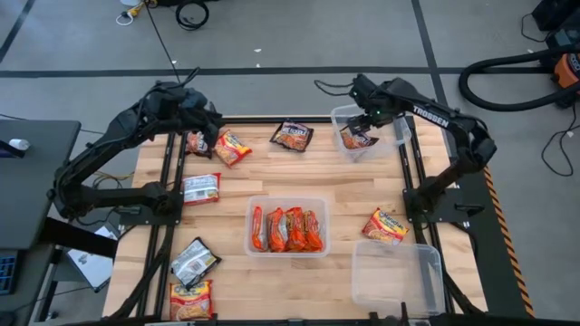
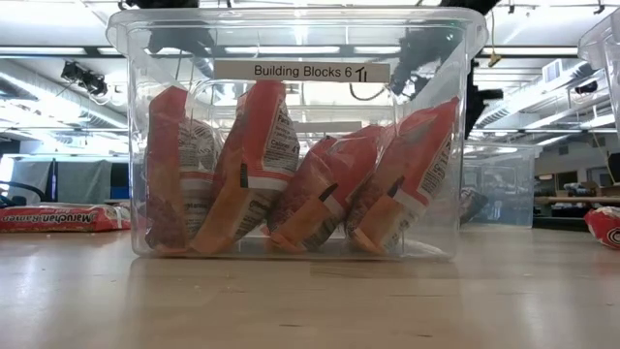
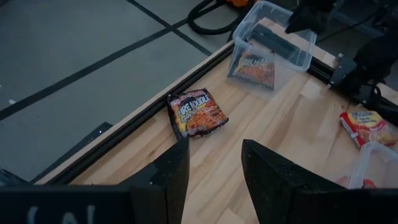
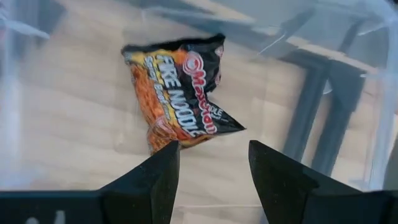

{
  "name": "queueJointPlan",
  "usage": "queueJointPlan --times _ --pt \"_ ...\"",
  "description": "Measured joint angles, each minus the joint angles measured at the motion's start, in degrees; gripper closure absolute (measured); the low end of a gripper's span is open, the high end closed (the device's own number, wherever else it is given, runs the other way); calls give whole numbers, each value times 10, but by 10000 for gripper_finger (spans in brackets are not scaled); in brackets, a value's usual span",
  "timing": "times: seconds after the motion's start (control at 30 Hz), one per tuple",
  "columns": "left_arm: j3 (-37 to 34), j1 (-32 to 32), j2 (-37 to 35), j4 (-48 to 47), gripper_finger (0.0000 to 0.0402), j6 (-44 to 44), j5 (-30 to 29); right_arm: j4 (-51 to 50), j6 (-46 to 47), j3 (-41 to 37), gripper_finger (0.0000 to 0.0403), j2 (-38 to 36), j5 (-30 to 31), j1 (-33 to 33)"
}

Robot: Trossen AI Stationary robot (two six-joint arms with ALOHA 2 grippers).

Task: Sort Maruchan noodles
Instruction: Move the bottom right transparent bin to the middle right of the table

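My right gripper hangs open over the clear bin at the table's far right corner. One dark brown packet lies inside that bin, just beyond the fingertips. My left gripper is open at the far left, above an orange-red packet and a yellow-red one. Another dark brown packet lies flat on the table by the far edge. The middle bin holds several orange-red packets standing on edge.
An empty clear bin sits at the near right corner, with a yellow-red packet just beyond it. Silver-white packets and a yellow-red one lie along the left side. Bare wood shows between the far packets and the middle bin.
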Motion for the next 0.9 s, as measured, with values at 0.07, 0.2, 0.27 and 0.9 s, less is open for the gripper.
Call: queueJointPlan --times 0.07,0.2,0.27,0.9 --pt "0 0 0 -3 251 0 0 1 38 -1 205 -7 25 29" --pt "0 0 0 -4 251 1 0 20 84 -43 205 -22 51 69" --pt "0 0 0 -3 251 4 0 48 87 -77 205 -25 62 75" --pt "0 -2 0 10 251 -16 -17 265 52 -189 161 -124 53 94"
